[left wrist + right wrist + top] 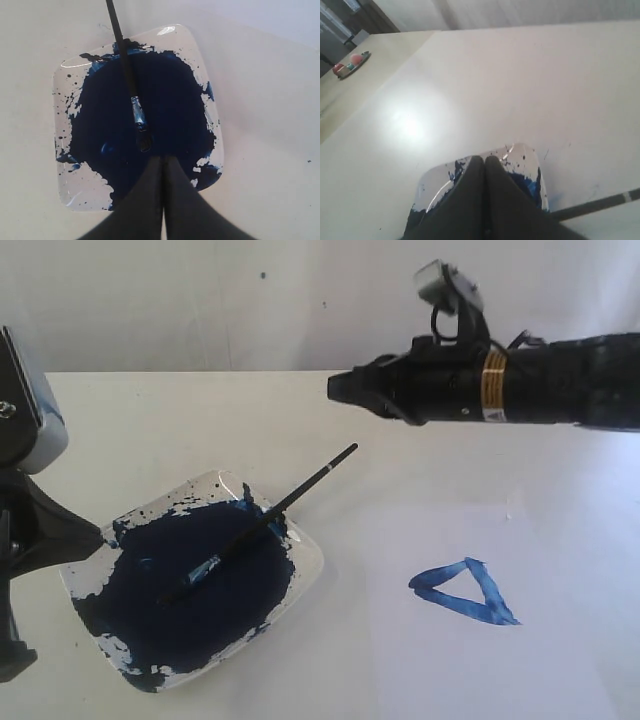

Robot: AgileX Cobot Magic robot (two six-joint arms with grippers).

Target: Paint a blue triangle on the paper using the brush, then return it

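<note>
The brush (262,526) lies free in the clear paint dish (308,556), its blue-stained tip in the dark-blue pool and its handle sticking out over the rim toward the back right. A small blue triangle (465,592) is painted on the white paper (545,540) at the right. My right gripper (335,387) hovers shut and empty above the table, behind the brush handle. My left gripper (95,537) is shut and empty high above the dish's left side. From the left wrist, the brush (125,65) lies just beyond my shut left gripper (163,159). From the right wrist, my right gripper (484,159) covers part of the dish (522,152), with the brush handle (600,202) beside it.
A white wall rises behind the cream table (180,420). The dark-blue paint pool (190,585) fills most of the dish. Off in the right wrist view, a small plate with red items (351,62) sits on another surface.
</note>
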